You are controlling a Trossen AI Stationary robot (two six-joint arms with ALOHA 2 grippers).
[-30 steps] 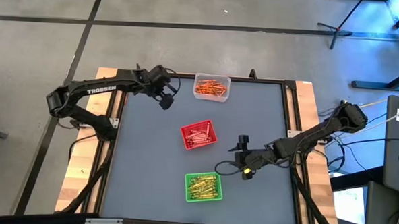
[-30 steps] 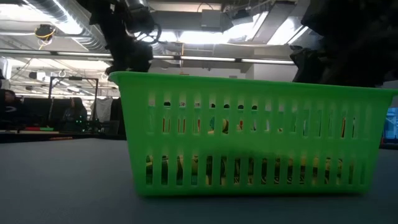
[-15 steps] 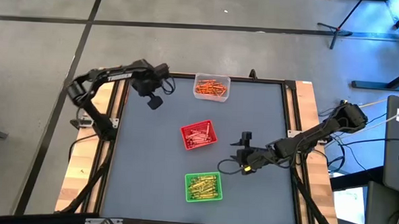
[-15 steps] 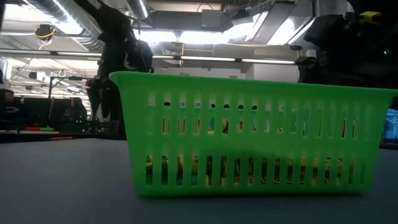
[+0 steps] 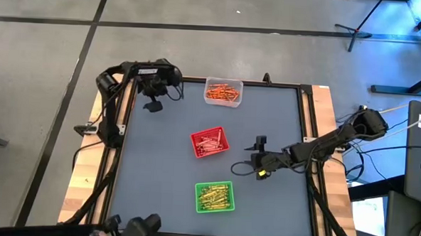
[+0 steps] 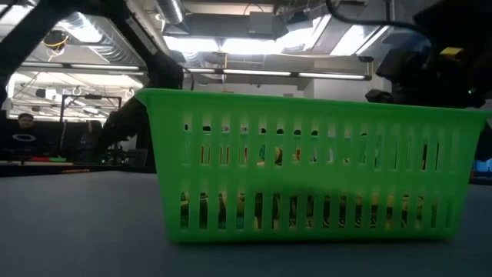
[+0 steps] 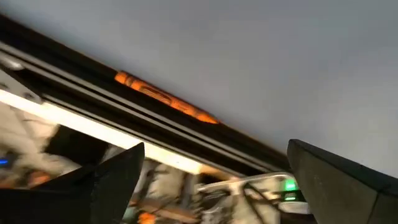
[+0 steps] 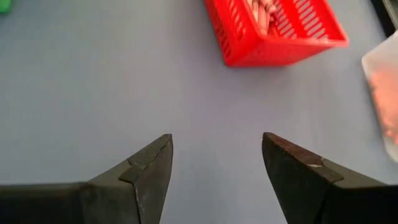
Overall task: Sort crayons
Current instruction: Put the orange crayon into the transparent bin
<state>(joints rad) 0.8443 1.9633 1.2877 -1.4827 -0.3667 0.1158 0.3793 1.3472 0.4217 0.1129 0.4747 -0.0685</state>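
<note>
High view | left tool (image 5: 153, 105) spread, pulled back to table corner | right tool (image 5: 256, 155) spread, barely shifted

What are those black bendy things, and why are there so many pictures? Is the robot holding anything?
Those are two robot arms working at a gray table. Each picture comes from a different camera. One looks straight down from above. One sits low on the table, right behind the green tray, so that tray fills the picture. The other two cameras ride on the arms' wrists, looking past each arm's two dark fingers.

From above you see three small trays: a clear tray of orange crayons at the far edge, a red tray in the middle, and the green one nearest, with yellow-green crayons inside.

The left gripper hangs at the table's far left corner. The right gripper hovers beside the red tray. Both have their fingers open and hold nothing.
</note>
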